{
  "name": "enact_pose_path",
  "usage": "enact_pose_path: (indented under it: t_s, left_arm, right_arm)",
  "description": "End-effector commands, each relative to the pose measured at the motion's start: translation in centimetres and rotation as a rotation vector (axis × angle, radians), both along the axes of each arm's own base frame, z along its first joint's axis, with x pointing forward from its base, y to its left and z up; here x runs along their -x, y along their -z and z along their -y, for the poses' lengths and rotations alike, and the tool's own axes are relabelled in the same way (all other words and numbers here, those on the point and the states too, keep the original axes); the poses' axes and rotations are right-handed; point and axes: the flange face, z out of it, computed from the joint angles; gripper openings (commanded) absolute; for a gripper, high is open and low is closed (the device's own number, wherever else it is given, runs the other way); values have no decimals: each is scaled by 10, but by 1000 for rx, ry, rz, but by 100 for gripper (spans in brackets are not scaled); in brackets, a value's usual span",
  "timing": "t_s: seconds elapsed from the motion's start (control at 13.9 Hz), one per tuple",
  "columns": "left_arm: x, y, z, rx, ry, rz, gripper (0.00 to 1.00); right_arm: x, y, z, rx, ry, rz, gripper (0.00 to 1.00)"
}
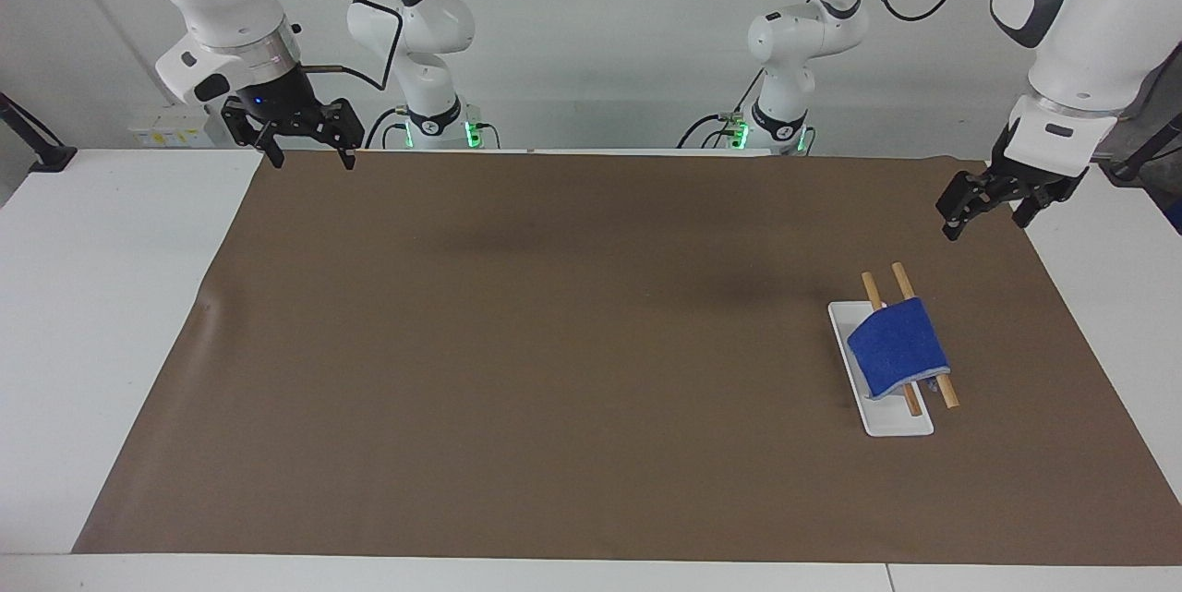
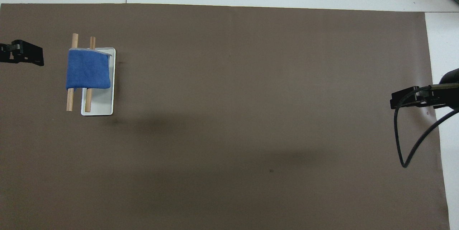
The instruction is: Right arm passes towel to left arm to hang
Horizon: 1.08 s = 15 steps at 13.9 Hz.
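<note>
Hanging is judged done: the towel [image 1: 898, 347] is draped over two wooden bars [image 1: 907, 283] above a white tray [image 1: 891, 424], toward the left arm's end of the table.

The left gripper [image 1: 986, 209] is raised over the brown mat [image 1: 554, 343] with fingers spread and nothing held; the right gripper [image 1: 306, 145], equally wide and empty, waits at its own end. Only parking the arms is judged to be called for next.

— Inspector: Your towel [image 1: 898, 347] reads as matt blue cloth, soft nap; the two bars [image 1: 902, 280] under it look like bare, smooth wood.

— Operator: And the base?

— Inspector: Your tray [image 1: 894, 424] looks like smooth white plastic, faintly glossy. Table cover [image 1: 554, 343]: matt brown sheet, paper-like.
</note>
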Motion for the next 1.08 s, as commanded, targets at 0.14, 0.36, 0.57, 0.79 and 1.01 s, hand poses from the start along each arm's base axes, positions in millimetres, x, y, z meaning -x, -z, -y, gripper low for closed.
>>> enact_pose_path:
  t_s: [0.14, 0.36, 0.57, 0.79, 1.01]
  left_arm:
    - [9, 1, 13, -7, 26, 9, 100]
    - [10, -1, 13, -17, 23, 12, 100]
    - [10, -2, 18, -25, 31, 15, 100]
    - [10, -2, 16, -25, 28, 14, 100]
    - [10, -2, 17, -24, 32, 13, 100]
  right_arm:
    - [5, -3, 1, -3, 4, -4, 100]
    - [5, -3, 1, -5, 5, -4, 100]
    - [5, -3, 2, -3, 5, -4, 100]
    - [5, -3, 1, -5, 5, -4, 100]
    - [5, -3, 2, -3, 5, -4, 100]
